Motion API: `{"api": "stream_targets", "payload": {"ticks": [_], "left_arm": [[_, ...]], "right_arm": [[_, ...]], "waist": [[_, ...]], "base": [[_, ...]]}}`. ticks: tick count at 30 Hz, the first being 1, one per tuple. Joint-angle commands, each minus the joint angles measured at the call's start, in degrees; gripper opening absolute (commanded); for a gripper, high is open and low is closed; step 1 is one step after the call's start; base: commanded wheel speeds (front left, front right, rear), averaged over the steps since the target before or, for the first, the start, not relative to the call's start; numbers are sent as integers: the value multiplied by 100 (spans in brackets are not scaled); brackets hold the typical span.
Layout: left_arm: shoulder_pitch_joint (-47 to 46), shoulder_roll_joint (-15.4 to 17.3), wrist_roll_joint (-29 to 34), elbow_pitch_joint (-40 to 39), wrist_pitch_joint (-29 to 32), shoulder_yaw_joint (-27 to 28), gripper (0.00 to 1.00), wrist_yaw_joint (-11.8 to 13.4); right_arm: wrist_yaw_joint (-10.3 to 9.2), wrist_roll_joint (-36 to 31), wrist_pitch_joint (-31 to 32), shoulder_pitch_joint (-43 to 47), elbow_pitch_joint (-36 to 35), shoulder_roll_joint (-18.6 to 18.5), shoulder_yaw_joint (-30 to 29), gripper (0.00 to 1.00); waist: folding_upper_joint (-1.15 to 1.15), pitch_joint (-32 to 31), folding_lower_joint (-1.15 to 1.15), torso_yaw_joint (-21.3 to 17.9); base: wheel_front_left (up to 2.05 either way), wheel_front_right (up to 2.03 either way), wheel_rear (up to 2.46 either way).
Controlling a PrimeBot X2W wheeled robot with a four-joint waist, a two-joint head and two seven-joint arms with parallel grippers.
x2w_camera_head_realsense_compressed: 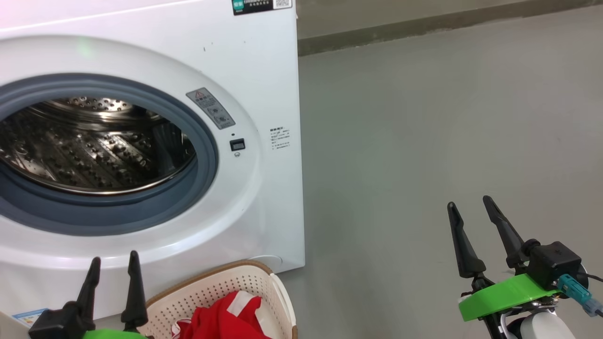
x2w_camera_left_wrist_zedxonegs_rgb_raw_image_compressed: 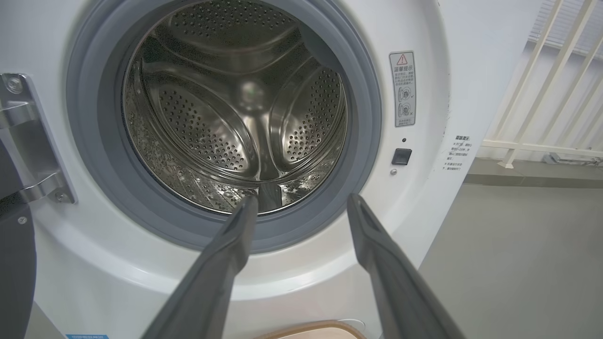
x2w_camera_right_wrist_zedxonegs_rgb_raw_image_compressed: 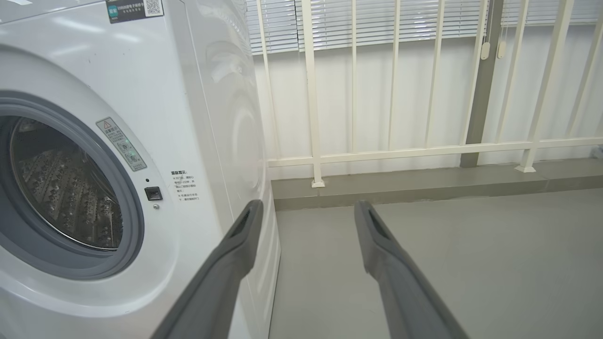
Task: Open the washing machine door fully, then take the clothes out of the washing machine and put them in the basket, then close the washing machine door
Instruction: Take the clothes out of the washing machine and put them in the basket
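Lying in the basket [x2w_camera_head_realsense_compressed: 212, 286], the clothes [x2w_camera_head_realsense_compressed: 221, 321]; left jaws and right jaws spread.

You're looking at a white washing machine [x2w_camera_head_realsense_compressed: 264, 84] with a grey door ring [x2w_camera_head_realsense_compressed: 207, 160] and a shiny silver drum [x2w_camera_head_realsense_compressed: 85, 155] dotted with holes, a cream-white basket [x2w_camera_head_realsense_compressed: 212, 289] patterned with small holes under a brown rim, bright red clothes [x2w_camera_head_realsense_compressed: 221, 320] with white stripes, and a plain grey floor [x2w_camera_head_realsense_compressed: 424, 141].

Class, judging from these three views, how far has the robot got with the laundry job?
Done: the washing machine door stands open, the drum looks empty, and the clothes lie in the basket. In hand: nothing; left gripper and right gripper are both open, empty. Remaining: closing the door.
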Motion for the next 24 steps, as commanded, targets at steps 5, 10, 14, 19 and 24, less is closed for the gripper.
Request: {"api": "stream_targets", "payload": {"ticks": [5,10,14,19,24], "left_arm": [[87,49,56,-302,-71,275,100,75],[110,46,80,-283,-71,261,100,23],[117,42,102,-271,-71,249,100,-1],[124,39,143,-291,-71,233,100,-12],[128,36,203,-356,-71,214,100,-8]], "right_arm": [[36,-62,-37,-3,-123,-51,51,100],[36,-60,-37,28,-124,-77,53,100],[36,-45,-37,41,-126,-94,78,100],[36,-21,-37,45,-124,-116,107,100],[36,-6,-37,45,-120,-129,120,100]], "waist": [[0,-150,0,62],[0,-188,0,107],[0,-192,0,127],[0,-182,0,122],[0,-168,0,110]], "base": [[0,0,0],[0,0,0],[0,0,0],[0,0,0],[-3,3,0]]}}
